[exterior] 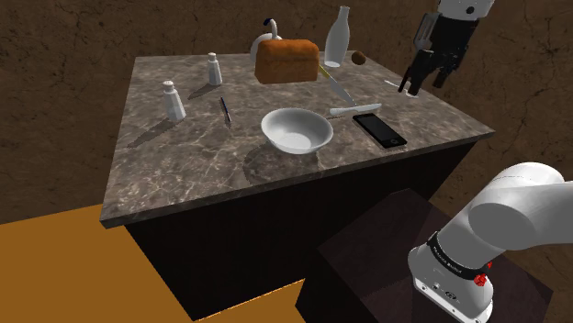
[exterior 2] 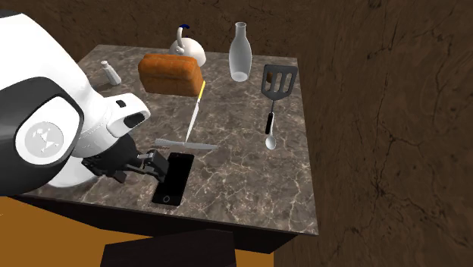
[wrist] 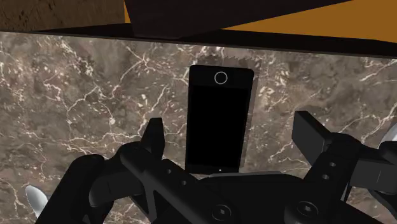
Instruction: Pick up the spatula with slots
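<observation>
The slotted spatula (exterior 2: pixel 278 82) stands upright on the marble table (exterior 2: pixel 250 190), with its dark slotted head near the glass bottle and its handle ending beside a pale spoon. That pale spoon (wrist: pixel 35 200) peeks in beside one finger in the wrist view. My gripper (exterior 2: pixel 161 164) hangs open above a black phone (wrist: pixel 218 121), well away from the spatula toward the second exterior view's left. Both fingers (wrist: pixel 154 137) stand wide apart with nothing between them. In the shoulder view the gripper (exterior: pixel 422 81) is raised over the table's far right part.
A white bowl (exterior: pixel 297 128), a bread loaf (exterior: pixel 286 60), a kettle (exterior 2: pixel 187 47), a glass bottle (exterior 2: pixel 239 51) and two shakers (exterior: pixel 173 100) stand on the table. A yellow-handled knife (exterior 2: pixel 194 114) and a pale flat utensil (exterior 2: pixel 186 144) lie between phone and loaf. The table edge runs just beyond the phone.
</observation>
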